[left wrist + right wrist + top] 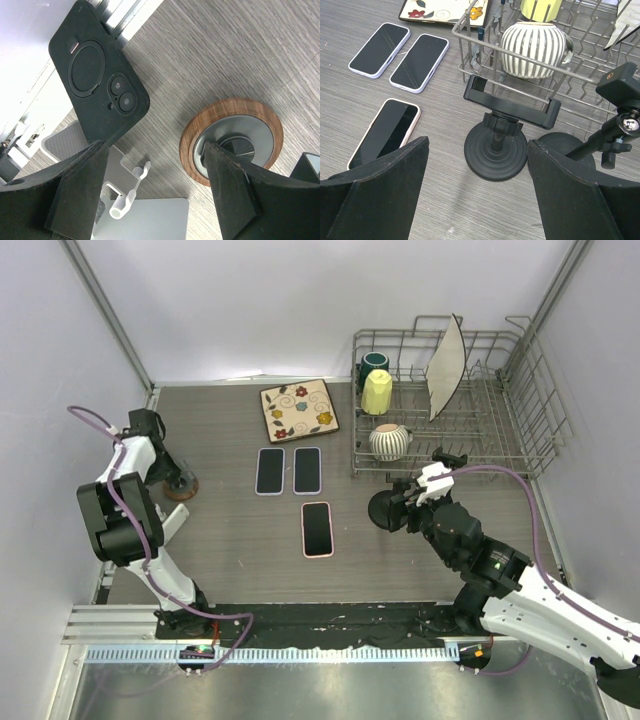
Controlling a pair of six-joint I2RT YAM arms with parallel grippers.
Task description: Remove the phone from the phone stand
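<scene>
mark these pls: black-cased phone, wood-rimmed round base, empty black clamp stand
black-cased phone (92,75), left wrist view, back of the case inside the round ring
wood-rimmed round base (235,106), left wrist view, top of the wooden rim
black clamp stand (492,155), right wrist view, its round foot

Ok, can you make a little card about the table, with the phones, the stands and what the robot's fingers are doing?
flat phones: three, lying screens up on the table
black phone: tilted, back showing, lower end hidden behind a finger
white stand: just below the black phone, seems to prop it
clamp stand: black, empty, beside the dish rack
wooden base: round, metal middle
left fingers: open, close to the black phone
right fingers: open, over the clamp stand
phone taken off: not yet, it seems
</scene>
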